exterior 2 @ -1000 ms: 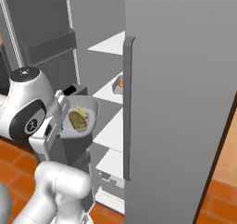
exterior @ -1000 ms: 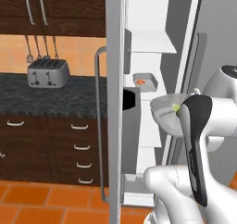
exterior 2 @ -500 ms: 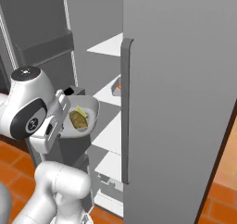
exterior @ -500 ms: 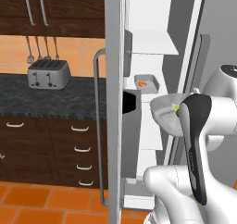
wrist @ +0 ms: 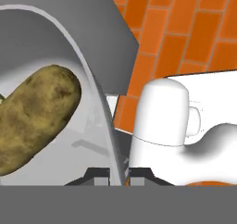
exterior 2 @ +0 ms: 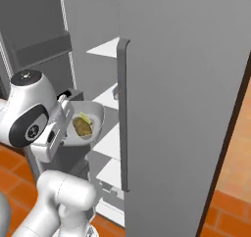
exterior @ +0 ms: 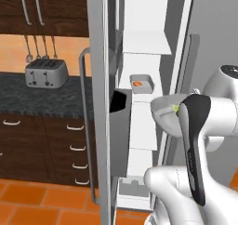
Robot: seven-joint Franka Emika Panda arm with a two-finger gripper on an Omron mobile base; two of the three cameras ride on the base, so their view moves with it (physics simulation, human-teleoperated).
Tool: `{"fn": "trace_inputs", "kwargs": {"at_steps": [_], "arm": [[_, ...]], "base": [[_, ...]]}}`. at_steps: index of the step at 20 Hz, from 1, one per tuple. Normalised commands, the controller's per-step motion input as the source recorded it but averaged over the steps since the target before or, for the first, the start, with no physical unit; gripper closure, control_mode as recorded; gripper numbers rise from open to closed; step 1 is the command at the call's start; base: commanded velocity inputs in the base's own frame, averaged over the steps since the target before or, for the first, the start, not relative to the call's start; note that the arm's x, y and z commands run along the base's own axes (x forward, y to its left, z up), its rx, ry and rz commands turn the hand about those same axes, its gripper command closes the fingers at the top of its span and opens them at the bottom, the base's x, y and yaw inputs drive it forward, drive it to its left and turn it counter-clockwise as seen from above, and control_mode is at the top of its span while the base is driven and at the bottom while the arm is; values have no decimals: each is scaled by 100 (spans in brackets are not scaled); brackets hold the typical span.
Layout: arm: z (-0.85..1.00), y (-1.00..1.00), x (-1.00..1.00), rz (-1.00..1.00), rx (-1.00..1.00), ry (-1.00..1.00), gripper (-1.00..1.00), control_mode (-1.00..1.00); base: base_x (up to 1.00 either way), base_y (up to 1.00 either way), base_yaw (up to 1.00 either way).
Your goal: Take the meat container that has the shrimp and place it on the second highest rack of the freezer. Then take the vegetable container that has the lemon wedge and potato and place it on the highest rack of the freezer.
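The tall grey-silver freezer (exterior: 153, 15) stands open, its white shelves stacked inside, and its grey door with the long vertical bar handle (exterior 2: 123, 113) fills the right half of the right base view. The two-finger gripper (wrist: 118, 174) grasps the pale grey, rounded vegetable container (exterior 2: 93, 121) by its rim: in the hand view the thin curved wall of the bowl runs straight down between the two dark finger tips, which sit close on either side of it. Inside the bowl, at about 10 o'clock from the jaws in the hand view, lies the oblong brown-olive potato (wrist: 34, 114), resting on the bowl's floor and apart from the gripped rim. In the right base view the potato (exterior 2: 82, 127) sits in the middle of the bowl with the small pale yellow-green lemon wedge (exterior 2: 86, 117) touching it at its 12 o'clock side. The bowl is held in the air just in front of the open shelves, at about the height of the middle ones. In the left base view the small grey tray (exterior: 141, 83) with the orange-red shrimp (exterior: 137, 83) sits on the second highest white rack (exterior: 139, 96), at 10 o'clock from the held bowl.
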Motion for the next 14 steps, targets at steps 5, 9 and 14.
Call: {"fn": "trace_inputs", "kwargs": {"at_steps": [5, 9, 14], "arm": [[0, 0, 0, 0, 0, 0, 100, 100], [0, 0, 0, 0, 0, 0, 100, 100], [0, 0, 0, 0, 0, 0, 100, 100]], "base": [[29, -11, 6], [67, 22, 8], [39, 36, 11]]}}
